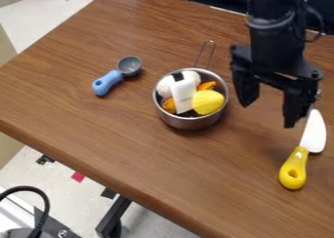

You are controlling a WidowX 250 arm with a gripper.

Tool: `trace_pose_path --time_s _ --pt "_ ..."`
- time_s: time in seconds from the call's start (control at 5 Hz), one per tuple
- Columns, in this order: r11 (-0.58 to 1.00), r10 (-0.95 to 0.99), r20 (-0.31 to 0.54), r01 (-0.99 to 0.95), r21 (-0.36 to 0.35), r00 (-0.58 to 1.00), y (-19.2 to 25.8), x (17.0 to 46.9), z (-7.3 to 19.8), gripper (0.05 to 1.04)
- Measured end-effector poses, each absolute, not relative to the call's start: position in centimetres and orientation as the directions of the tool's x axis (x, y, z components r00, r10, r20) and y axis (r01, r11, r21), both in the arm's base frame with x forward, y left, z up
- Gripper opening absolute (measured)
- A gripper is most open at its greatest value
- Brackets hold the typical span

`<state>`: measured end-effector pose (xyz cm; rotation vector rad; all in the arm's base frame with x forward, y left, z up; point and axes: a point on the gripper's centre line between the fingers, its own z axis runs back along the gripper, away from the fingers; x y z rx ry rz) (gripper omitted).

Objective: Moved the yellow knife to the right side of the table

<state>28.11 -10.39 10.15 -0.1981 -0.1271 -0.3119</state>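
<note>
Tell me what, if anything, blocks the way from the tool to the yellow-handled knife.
Nothing visible stands between the tool and the yellow-handled knife. The metal pot sits to the left of the tool in the picture, outside that path.

The brown wood-grain table (163,168) bears a metal pot (186,123), its handle toward one o'clock. At the pot's ten o'clock I see a blue-handled gray scoop (113,79); at its four o'clock lies the yellow-handled knife (297,161), white blade pointing nearly to twelve.
</note>
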Motion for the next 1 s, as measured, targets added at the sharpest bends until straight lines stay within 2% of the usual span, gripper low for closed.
trace_pose_path --time_s 0.2,0.6,1.0 --pt "0.913 -0.359 0.175 0.384 -0.138 0.917 -9.2 28.3 11.3 1.0" --pt "0.824 -0.538 0.168 0.557 -0.1 0.826 -5.7 29.6 11.6 1.0" --pt "0.892 -0.445 0.175 0.452 -0.002 0.879 -2.1 35.7 10.6 1.0"
